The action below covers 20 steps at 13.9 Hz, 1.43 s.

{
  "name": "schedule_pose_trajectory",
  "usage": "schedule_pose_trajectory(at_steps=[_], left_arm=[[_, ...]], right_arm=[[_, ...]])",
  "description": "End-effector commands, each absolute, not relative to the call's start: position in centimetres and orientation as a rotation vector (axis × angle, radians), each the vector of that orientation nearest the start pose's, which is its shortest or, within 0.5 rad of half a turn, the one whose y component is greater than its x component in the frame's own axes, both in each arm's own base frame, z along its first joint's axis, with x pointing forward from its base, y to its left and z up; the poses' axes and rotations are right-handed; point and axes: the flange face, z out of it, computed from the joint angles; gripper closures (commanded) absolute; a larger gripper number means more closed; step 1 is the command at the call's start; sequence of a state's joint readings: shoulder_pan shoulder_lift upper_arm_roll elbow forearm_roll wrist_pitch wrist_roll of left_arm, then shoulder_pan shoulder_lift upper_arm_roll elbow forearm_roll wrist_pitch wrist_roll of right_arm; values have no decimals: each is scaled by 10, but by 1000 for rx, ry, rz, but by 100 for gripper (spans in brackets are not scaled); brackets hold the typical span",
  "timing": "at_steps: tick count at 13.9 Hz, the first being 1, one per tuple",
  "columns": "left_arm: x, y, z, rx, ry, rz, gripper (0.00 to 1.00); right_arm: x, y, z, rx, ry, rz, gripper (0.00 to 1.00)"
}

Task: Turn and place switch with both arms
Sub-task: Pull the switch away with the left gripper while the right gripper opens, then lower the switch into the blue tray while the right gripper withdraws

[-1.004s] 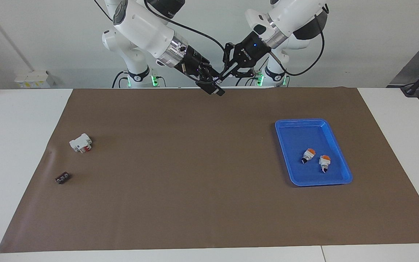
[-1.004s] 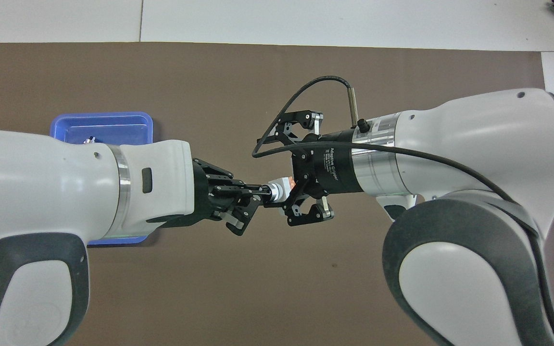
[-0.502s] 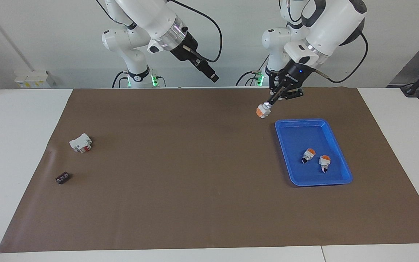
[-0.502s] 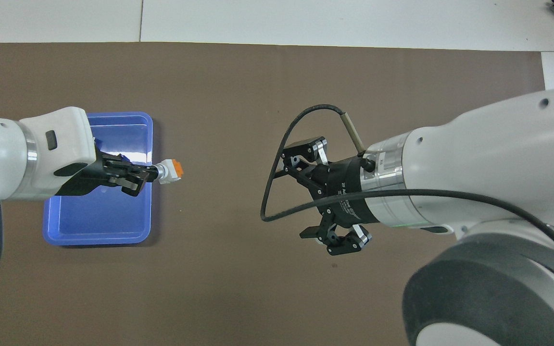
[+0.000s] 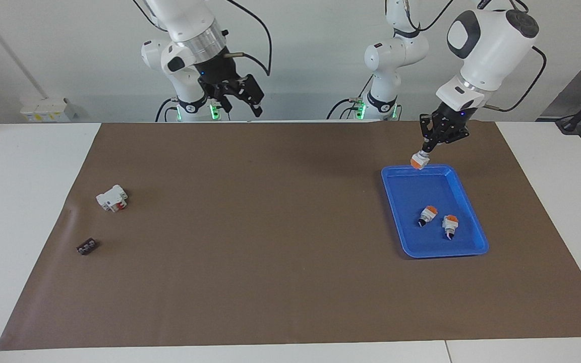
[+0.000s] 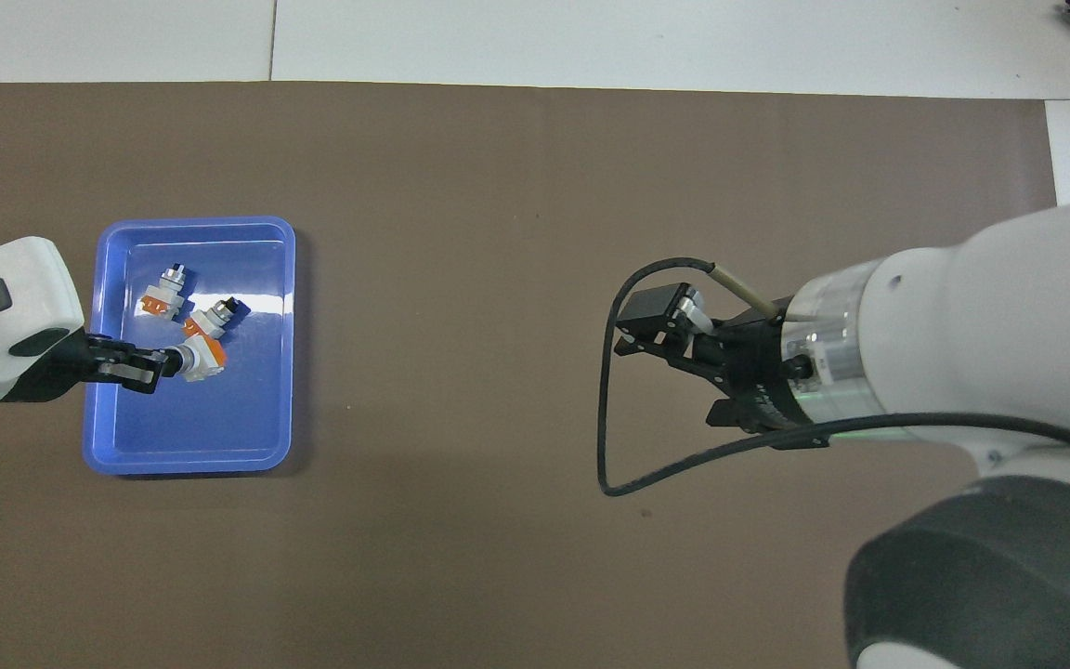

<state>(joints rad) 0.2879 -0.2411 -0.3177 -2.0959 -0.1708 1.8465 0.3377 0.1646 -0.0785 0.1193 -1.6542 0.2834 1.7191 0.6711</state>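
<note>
One switch (image 5: 419, 162) (orange block pointing down) is clamped in the closed left gripper (image 5: 425, 152) and held in the air over the blue tray (image 5: 474, 237). Two like switches (image 5: 438, 218) are seen lying inside. The right gripper (image 5: 242, 95), jaws spread and empty, is raised above the table (image 5: 250, 252).

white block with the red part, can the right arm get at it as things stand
Probably yes. The right gripper hangs open and empty over the brown mat, and the white block lies in the open at that arm's end.
</note>
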Motion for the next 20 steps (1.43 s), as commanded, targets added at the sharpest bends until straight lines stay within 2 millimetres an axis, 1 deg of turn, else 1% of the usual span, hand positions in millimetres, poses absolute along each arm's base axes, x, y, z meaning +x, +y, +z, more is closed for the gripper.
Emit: schedule_pose_trajectory(at_steps=[1, 2, 3, 4, 5, 6, 7, 8, 9, 10, 11, 12, 14, 15, 16, 17, 18, 19, 20], left_arm=[[468, -36, 479, -3123, 390, 65, 100], [470, -33, 465, -3128, 352, 40, 100], [471, -27, 444, -3129, 335, 20, 100], [473, -22, 425, -3132, 320, -14, 100], [475, -18, 413, -3134, 310, -37, 100], [479, -6, 414, -3138, 268, -57, 91], [483, -1, 415, -3141, 249, -75, 62], [491, 1, 421, -3144, 243, -106, 53], [501, 1, 428, -3148, 241, -136, 13], [513, 3, 442, -3152, 237, -165, 0], [525, 9, 452, -3161, 222, -179, 0], [534, 12, 462, -3177, 211, -183, 0], [548, 12, 478, -3199, 199, -173, 0], [554, 9, 485, -3216, 148, -167, 0], [559, 1, 495, -3239, 69, -178, 0], [561, -9, 505, -3267, -12, -172, 0], [564, -30, 522, -3299, -65, -180, 0], [563, -52, 534, -3309, -114, -165, 0], [562, -66, 544, -3313, -166, -156, 0]], right_arm=[[525, 131, 642, -2927, 299, -113, 0], [530, 111, 641, -2959, 251, -139, 0], [533, 93, 644, -2981, 238, -162, 0], [534, 80, 644, -3013, 234, -168, 0], [535, 68, 648, -3058, 216, -178, 0], [533, 59, 654, -3094, 208, -171, 0], [530, 54, 659, -3110, 215, -147, 0], [529, 45, 660, -3122, 208, -116, 0], [528, 37, 662, -3139, 167, -107, 0], [527, 26, 668, -3160, 141, -101, 0], [528, 16, 673, -3174, 129, -93, 0], [531, 1, 671, -3172, 160, -82, 0], [532, -10, 671, -3163, 191, -77, 0], [534, -16, 668, -3158, 207, -70, 0], [534, -17, 665, -3151, 213, -64, 0], [535, -18, 660, -3148, 217, -59, 0], [536, -21, 654, -3148, 221, -59, 0], [537, -21, 652, -3148, 221, -64, 0], [537, -18, 649, -3152, 212, -54, 0]])
